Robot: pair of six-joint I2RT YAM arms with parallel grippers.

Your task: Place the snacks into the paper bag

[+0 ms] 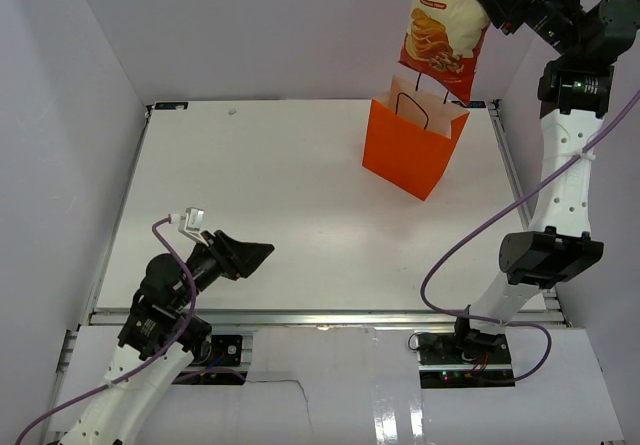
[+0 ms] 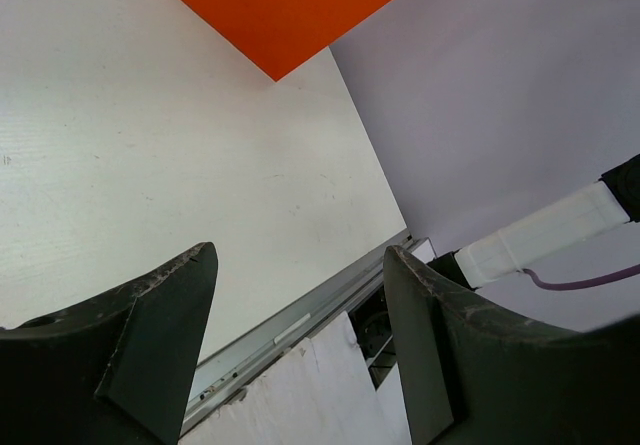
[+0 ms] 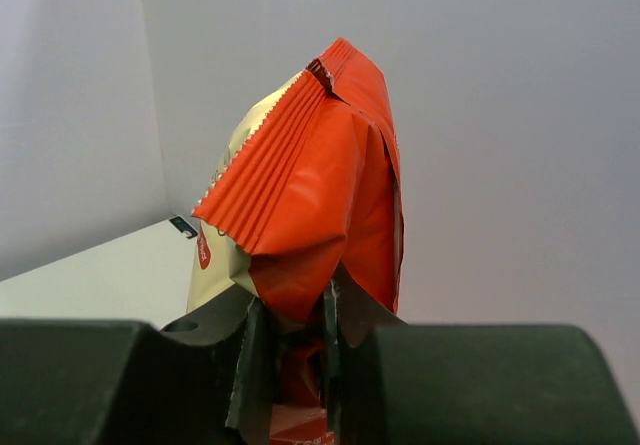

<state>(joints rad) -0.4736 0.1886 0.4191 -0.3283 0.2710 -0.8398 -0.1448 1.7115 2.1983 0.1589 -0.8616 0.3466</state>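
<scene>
Right gripper (image 3: pixel 295 350) is clamped on the upper edge of the chip bag (image 1: pixel 440 25), which hangs above the paper bag (image 1: pixel 410 150), its lower corner apparently just over the mouth. Recommend a straight descent, corner first, releasing only once well inside. Left gripper (image 1: pixel 255 253), jaws apart and empty, sits well apart from the paper bag.

The chip bag (image 1: pixel 445 25) hangs just above the paper bag (image 1: pixel 410 155), which stands far right on the table (image 1: pixel 270 195); left gripper (image 1: pixel 262 252) near-left, well apart.
</scene>
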